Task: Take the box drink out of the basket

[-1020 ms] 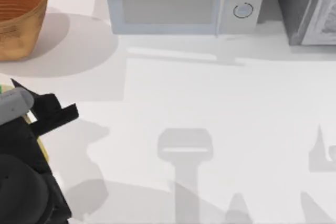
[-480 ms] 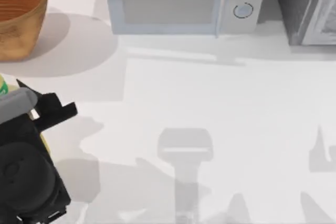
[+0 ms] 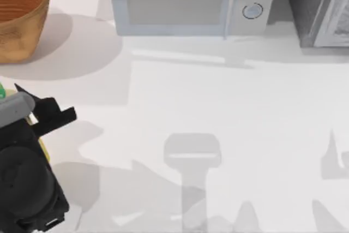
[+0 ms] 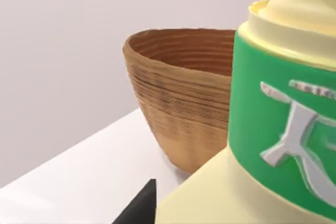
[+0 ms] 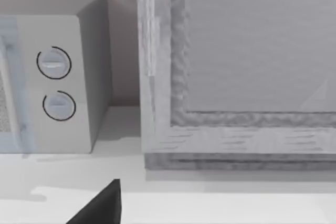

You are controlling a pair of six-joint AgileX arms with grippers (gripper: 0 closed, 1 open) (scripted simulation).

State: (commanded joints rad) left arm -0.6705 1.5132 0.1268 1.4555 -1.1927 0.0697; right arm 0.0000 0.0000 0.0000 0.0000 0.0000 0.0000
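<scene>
The orange-brown woven basket (image 3: 19, 15) stands at the table's back left corner, and the left wrist view has it (image 4: 184, 108) behind the drink. My left gripper (image 3: 34, 114) is at the left edge, in front of the basket and apart from it, shut on the box drink. In the top view the arm hides most of the box drink (image 3: 42, 148), leaving a yellow sliver and a bit of green. Up close, the box drink (image 4: 278, 129) shows a pale yellow body and a green band. My right gripper (image 5: 100, 208) is parked facing the appliances at the back right.
A white microwave (image 3: 185, 4) stands along the back wall, with a grey appliance (image 3: 322, 9) to its right. The white tabletop (image 3: 218, 107) stretches open from the middle to the right, crossed by arm shadows.
My left arm has drifted slightly left with the box drink still in its grip. The basket has not moved.
</scene>
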